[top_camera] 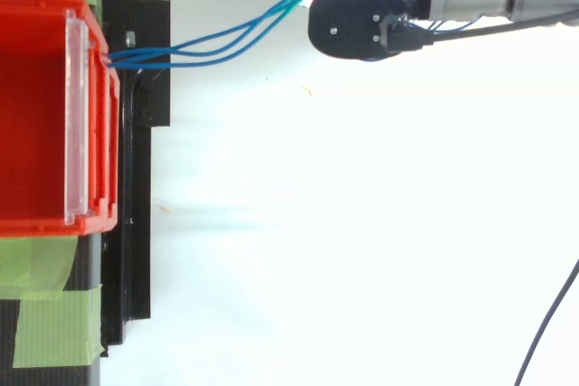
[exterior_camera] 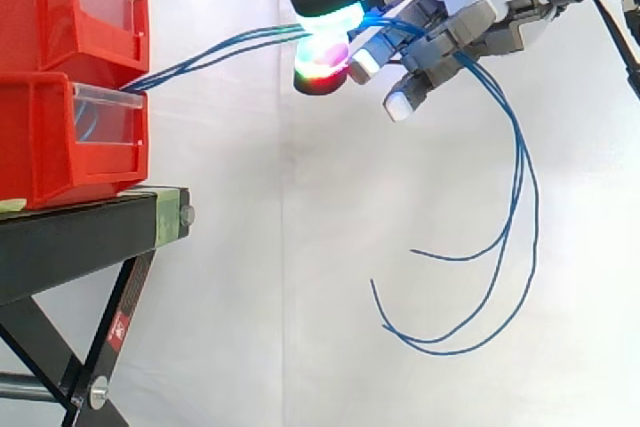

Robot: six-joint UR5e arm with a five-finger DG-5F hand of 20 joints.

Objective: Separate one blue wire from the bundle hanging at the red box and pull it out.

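Looking across from the side, we see the hand in the upper right of the frame, its fingers pinched shut on the blue wires. Several strands sit between the glowing pads. The wires run as a near-level span, rising slightly, from the red box at the left edge to the fingers, so their long axis points straight back at the box. Past the hand, the loose ends loop down into the lower right. From above, the strands fan apart midway along the span and converge at the hand. We judge the pull should go rightward, where open room lies, well clear of the bench.
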